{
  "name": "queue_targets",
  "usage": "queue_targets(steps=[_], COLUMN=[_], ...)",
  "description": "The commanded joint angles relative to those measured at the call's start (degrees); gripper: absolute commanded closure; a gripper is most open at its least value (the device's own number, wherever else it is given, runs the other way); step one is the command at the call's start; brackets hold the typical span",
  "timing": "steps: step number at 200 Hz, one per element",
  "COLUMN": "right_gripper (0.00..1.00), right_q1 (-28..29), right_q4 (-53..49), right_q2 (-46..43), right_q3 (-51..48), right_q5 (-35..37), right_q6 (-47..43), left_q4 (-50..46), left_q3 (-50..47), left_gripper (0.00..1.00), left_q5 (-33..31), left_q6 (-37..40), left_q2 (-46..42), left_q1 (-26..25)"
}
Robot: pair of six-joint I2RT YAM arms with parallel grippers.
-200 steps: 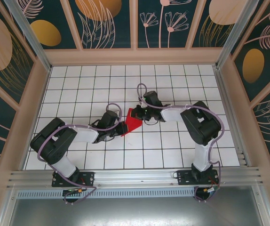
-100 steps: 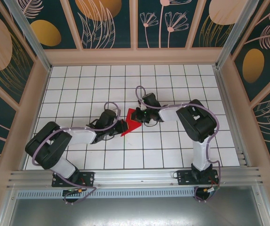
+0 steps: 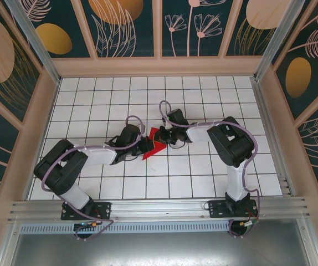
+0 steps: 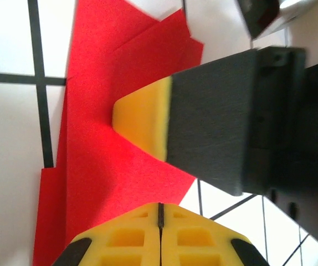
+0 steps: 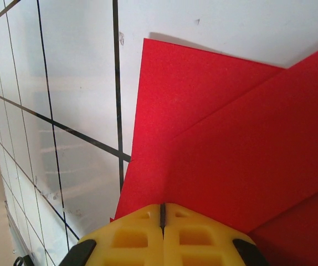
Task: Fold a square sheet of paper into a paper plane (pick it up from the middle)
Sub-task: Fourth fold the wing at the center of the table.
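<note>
The red sheet of paper [image 3: 154, 147] lies partly folded on the white grid table between both grippers, with overlapping flaps and a crease showing in the wrist views. My left gripper [image 3: 146, 147] is shut, its yellow tips [image 4: 160, 206] at the near edge of the paper [image 4: 101, 83]. My right gripper [image 3: 164, 136] is shut too, coming from the opposite side. Its yellow fingertip [image 4: 142, 119] rests on top of the paper. In the right wrist view its tips [image 5: 162, 206] sit on the red paper [image 5: 231, 138] along a fold line. No finished paper plane shape shows.
The white tiled table [image 3: 203, 100] stretches around the paper inside wooden walls [image 3: 159, 66]. A metal rail [image 3: 159, 208] runs along the near edge by the arm bases. Purple cables loop over both arms.
The left arm has raised its gripper slightly, keeping it at the paper. The paper looks much the same as a second ago. The right gripper has lowered slightly.
</note>
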Motion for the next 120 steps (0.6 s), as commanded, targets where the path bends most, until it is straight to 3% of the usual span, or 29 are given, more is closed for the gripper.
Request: queue_targets(steps=[1, 120], right_gripper=[1.0, 1.0], right_q1=[-0.17, -0.51], right_q4=[-6.52, -11.41], right_q2=[4.91, 7.61], right_q3=[-1.28, -0.04], right_q5=[5.81, 7.72], right_q6=[-1.69, -1.41], left_q4=[-2.89, -5.59], left_q3=[2.22, -2.94], left_gripper=[0.93, 0.99], left_q5=[1.22, 1.73], left_q6=[-0.61, 1.72], left_q2=[2.08, 6.64], left_q1=[0.15, 0.53])
